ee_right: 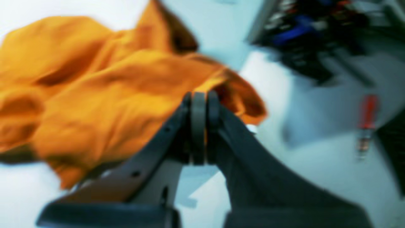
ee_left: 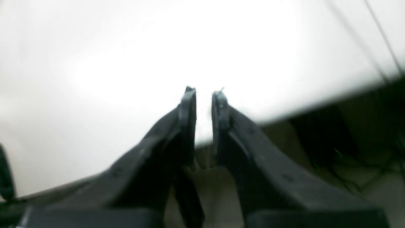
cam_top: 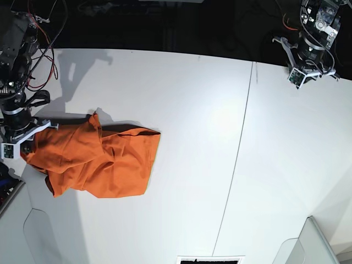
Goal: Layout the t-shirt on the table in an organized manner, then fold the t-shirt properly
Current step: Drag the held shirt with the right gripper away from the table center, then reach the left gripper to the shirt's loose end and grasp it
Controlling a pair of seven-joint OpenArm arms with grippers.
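Crumpled t-shirt (cam_top: 96, 162) held at one edge, table's (cam_top: 192, 137) left end.

From left to right in the base view: the right gripper (ee_right: 199, 96), jaws pressed together on a fold of orange cloth, sits at the shirt's left edge; the shirt lies bunched just beside it, well left of the table's seam (cam_top: 236, 154). Far right of the seam, the left gripper (ee_left: 204, 91) hovers over bare table, jaws slightly apart, holding nothing. A one-sided pull risks dragging the heap off the near edge rather than spreading it.
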